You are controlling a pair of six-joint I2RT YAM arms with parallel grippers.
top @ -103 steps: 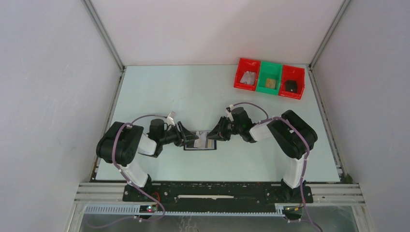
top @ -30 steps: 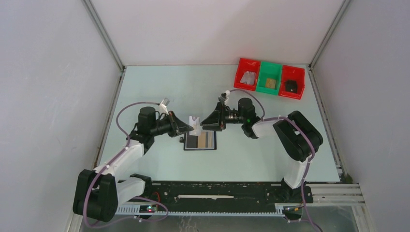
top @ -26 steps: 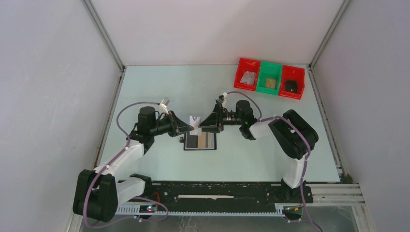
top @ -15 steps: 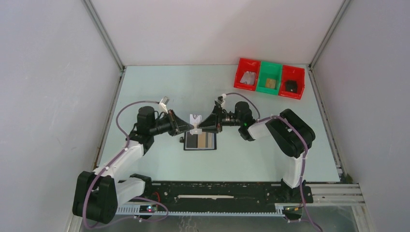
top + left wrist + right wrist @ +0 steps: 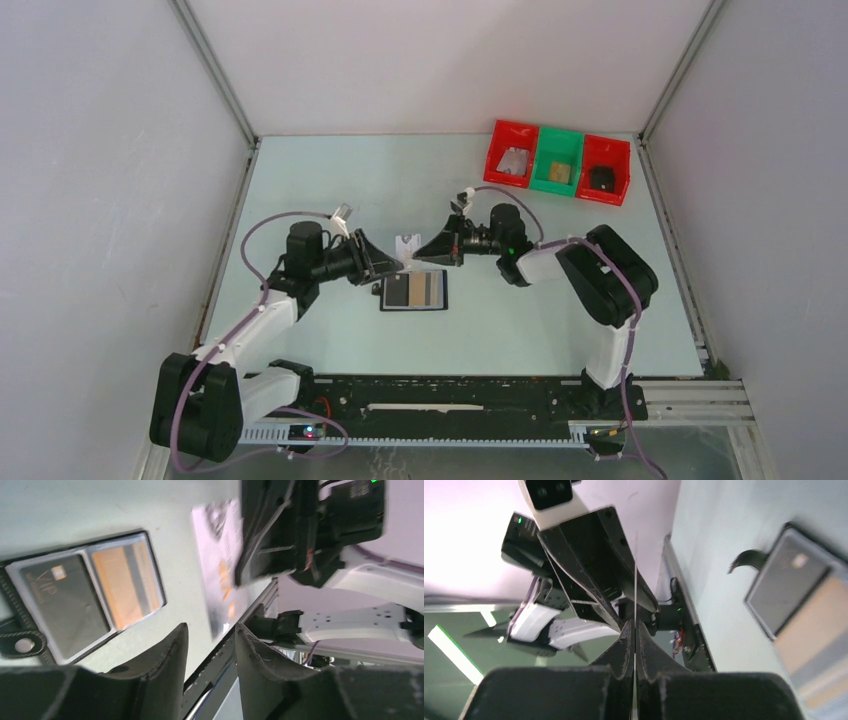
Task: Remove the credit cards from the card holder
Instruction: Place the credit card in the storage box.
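Observation:
The black card holder [image 5: 389, 291] lies open on the table between the arms. It holds a grey card [image 5: 65, 605] and a tan-orange card [image 5: 127, 587]. It also shows in the right wrist view [image 5: 804, 600]. My right gripper [image 5: 421, 252] is shut on a silvery credit card [image 5: 407, 244] and holds it on edge above the table, just behind the holder. The card shows edge-on between the right jaws [image 5: 635, 580] and as a pale blurred sheet in the left wrist view [image 5: 220, 565]. My left gripper [image 5: 397, 266] is open and empty, its tips close to the card's left side.
A row of bins stands at the back right: a red bin [image 5: 511, 152] with a pale item, a green bin [image 5: 559, 160] with a tan item, and a red bin [image 5: 605, 170] with a dark item. White walls close in the table.
The left gripper lifted the silvery card off the holder and the right gripper closed on it. The left jaws have now opened but stayed about where they were; the right gripper holds the card.

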